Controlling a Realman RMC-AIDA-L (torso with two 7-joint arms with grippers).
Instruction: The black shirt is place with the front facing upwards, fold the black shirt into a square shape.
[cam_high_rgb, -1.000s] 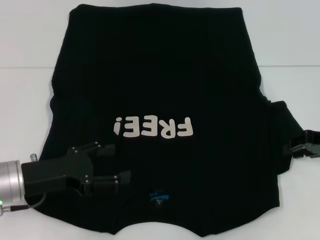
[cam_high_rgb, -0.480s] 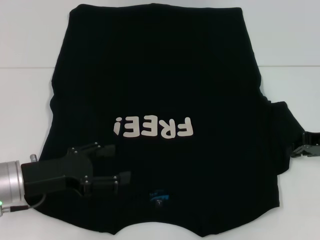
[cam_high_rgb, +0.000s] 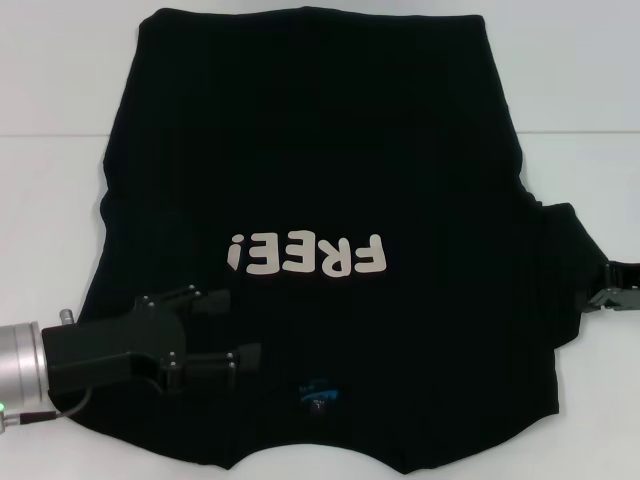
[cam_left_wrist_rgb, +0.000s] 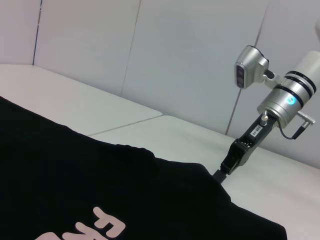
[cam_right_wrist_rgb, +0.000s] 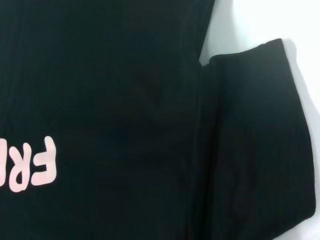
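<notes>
The black shirt (cam_high_rgb: 320, 150) lies flat and front up on the white table, its cream "FREE!" lettering (cam_high_rgb: 305, 255) upside down to me and the blue neck label (cam_high_rgb: 318, 392) near the front edge. My left gripper (cam_high_rgb: 240, 325) hovers open over the shirt's near left shoulder area, nothing between its fingers. My right gripper (cam_high_rgb: 615, 285) sits at the far right, just beside the end of the right sleeve (cam_high_rgb: 565, 260). The left wrist view shows the right gripper (cam_left_wrist_rgb: 226, 167) low at the sleeve's edge. The right wrist view shows the sleeve (cam_right_wrist_rgb: 255, 125) lying flat.
The white table (cam_high_rgb: 50, 200) shows bare on both sides of the shirt, with a seam line across the back. The shirt's neck side hangs close to the table's front edge. Pale wall panels (cam_left_wrist_rgb: 190, 60) stand behind the table.
The right gripper has closed its fingers at the sleeve end. The left gripper and the shirt have not moved.
</notes>
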